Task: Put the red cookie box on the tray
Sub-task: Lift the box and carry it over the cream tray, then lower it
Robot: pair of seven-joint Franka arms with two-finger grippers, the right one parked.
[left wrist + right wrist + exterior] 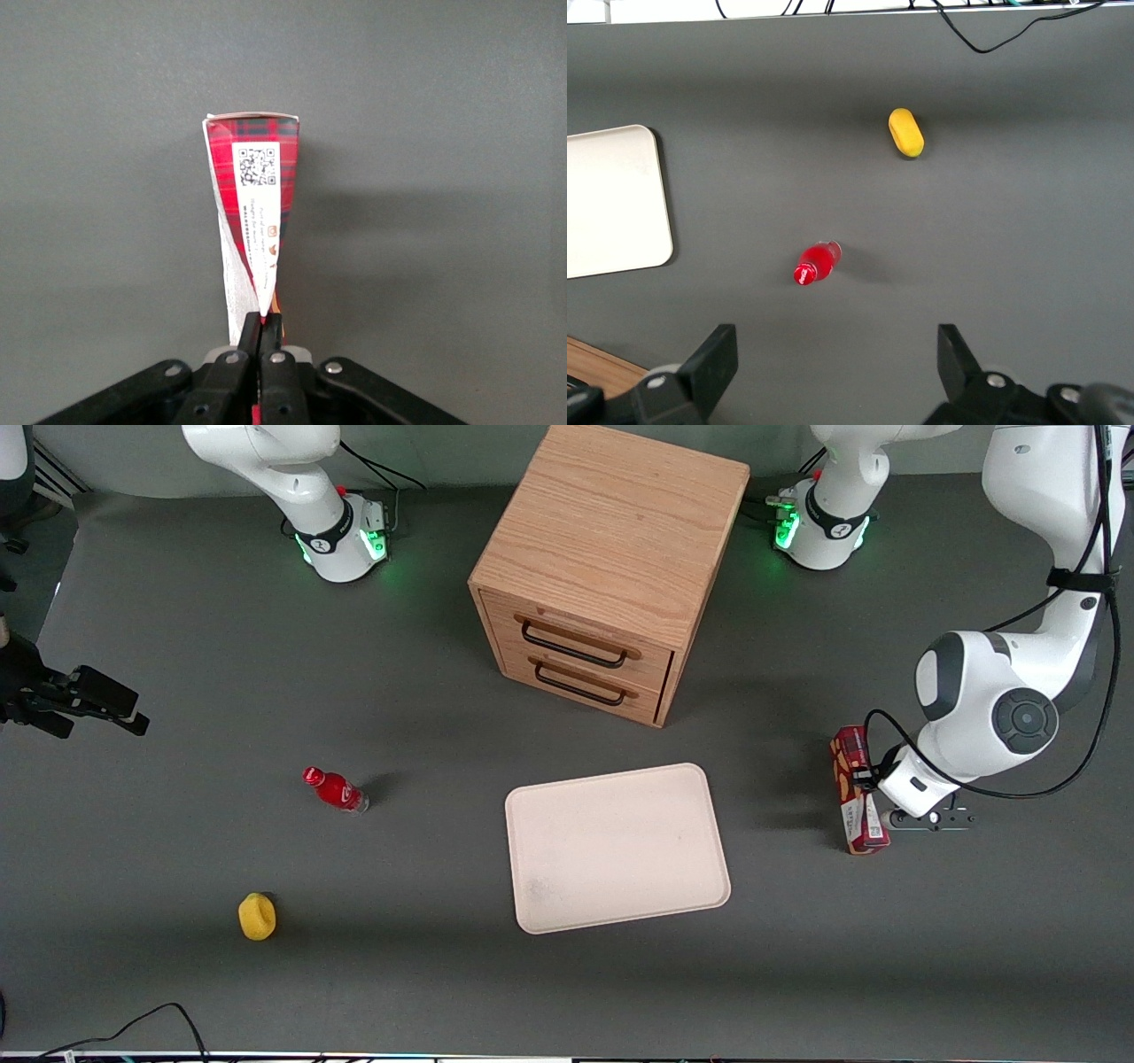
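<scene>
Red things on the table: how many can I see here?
2. The red cookie box lies toward the working arm's end of the table, beside the tray, with the gripper shut on it. The small red bottle stands toward the parked arm's end.

Even, bright overhead light; soft shadows, sharp focus throughout.

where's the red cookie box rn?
The red cookie box sits toward the working arm's end of the table, apart from the tray, pinched by the gripper.
</scene>
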